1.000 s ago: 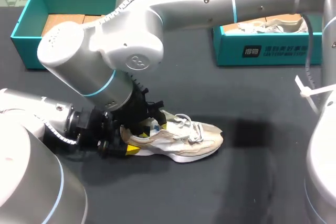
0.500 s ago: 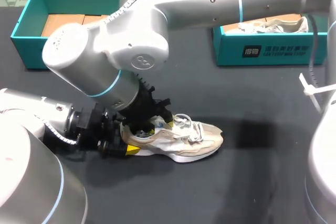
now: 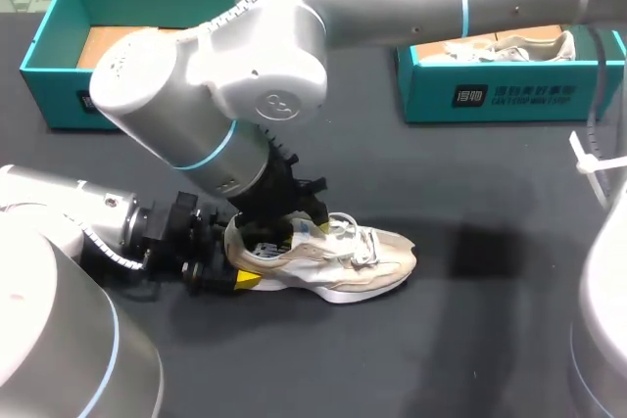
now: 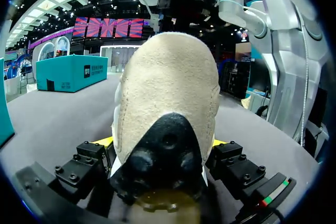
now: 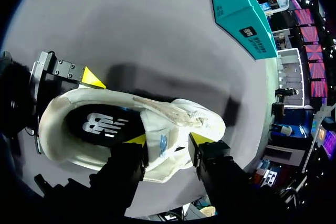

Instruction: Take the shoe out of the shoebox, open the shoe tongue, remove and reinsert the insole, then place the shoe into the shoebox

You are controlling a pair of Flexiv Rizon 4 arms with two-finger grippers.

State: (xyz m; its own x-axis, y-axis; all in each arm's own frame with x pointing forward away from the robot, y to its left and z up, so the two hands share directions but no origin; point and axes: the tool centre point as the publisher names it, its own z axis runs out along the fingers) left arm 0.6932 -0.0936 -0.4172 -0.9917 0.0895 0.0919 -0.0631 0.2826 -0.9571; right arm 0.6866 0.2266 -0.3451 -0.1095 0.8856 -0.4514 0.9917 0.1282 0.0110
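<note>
Two tools met at one cream shoe point(image 3: 367, 259), which lay on its sole on the dark tabletop point(image 3: 470, 340). The left tool point(image 4: 161, 142) pinched the shoe's heel. The heel sat between its fingers point(image 4: 89, 157) with a yellow tip pressed to each side, and the toe pointed straight away ahead of it.

The right tool point(image 5: 169, 140), on the arm stretched across from the right side, hung from above at the shoe's mouth. It was just ahead of the left tool and over the tongue point(image 5: 164, 132) with its blue tag. Whether that tool pinched the tongue or stood spread could not be told. Beside it, inside the shoe, the dark insole point(image 5: 97, 124) with a white mark lay flat in the heel end. The white laces point(image 3: 348, 232) lay loose just past the right tool, toward the toe.

Well apart from both tools, at the tabletop's far side, stood a teal shoebox point(image 3: 44, 75), open with a brown floor showing. A second teal box point(image 3: 490, 95) there held a second pale shoe point(image 3: 514, 46).
</note>
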